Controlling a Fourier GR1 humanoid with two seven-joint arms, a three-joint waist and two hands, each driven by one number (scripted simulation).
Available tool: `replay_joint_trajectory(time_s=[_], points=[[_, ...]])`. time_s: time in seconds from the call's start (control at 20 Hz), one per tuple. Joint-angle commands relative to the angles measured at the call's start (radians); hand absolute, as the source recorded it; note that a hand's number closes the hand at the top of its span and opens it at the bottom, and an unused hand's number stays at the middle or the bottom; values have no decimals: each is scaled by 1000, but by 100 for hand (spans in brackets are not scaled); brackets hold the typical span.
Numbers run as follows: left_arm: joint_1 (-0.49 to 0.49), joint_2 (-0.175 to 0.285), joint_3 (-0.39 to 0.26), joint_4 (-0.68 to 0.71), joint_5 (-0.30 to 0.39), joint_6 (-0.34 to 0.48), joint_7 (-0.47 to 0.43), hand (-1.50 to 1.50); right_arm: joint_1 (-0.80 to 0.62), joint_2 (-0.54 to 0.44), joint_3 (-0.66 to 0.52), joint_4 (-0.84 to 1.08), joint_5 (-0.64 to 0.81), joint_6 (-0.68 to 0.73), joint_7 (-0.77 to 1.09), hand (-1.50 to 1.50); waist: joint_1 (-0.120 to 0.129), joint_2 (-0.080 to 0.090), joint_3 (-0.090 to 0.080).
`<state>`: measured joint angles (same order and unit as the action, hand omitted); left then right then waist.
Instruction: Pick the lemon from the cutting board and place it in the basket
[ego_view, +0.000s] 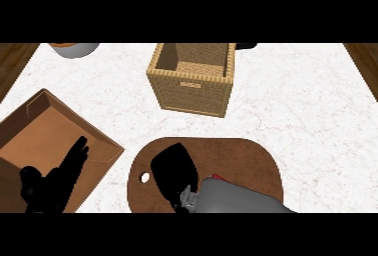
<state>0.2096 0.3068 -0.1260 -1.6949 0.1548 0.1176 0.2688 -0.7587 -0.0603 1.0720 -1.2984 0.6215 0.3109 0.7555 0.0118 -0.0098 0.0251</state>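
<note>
The wicker basket (193, 92) stands at 12 o'clock on the white marbled counter (310, 110). It is upright and open at the top, with a slot handle in the wall that faces the robot. At 6 o'clock lies the brown cutting board (240, 157), rounded at its corners, with a small hole (145, 177) near its 9 o'clock edge. Board and basket are apart, with a strip of bare counter between them.

The right hand (174, 165) lies over the 9 o'clock half of the board and points toward 12 o'clock. Its grey forearm (236, 197) comes in from 5 o'clock. The hand shows only as one dark shape, so I cannot tell whether it is spread, pressed together or closed on anything. No part of the lemon shows; whether it sits under this hand cannot be told.

The left hand (53, 186) rests at 8 o'clock with its fingers straight and close together, pointing toward 1 o'clock, and the thumb set off to the side. It holds nothing. It shows over an open cardboard box (44, 127) that lies tilted between 8 and 9 o'clock, just beside the board.

At 11 o'clock, at the far edge of the counter, sits a grey bowl (74, 50) with something orange in it, cut off by the edge of the view.
</note>
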Motion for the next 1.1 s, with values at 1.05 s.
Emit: replay_joint_trajectory(time_s=[1.05], points=[[-57,13,-68,118,-20,-8,78,0,-469,60,-472,67,187,-788,579,150,84,12,-32]])
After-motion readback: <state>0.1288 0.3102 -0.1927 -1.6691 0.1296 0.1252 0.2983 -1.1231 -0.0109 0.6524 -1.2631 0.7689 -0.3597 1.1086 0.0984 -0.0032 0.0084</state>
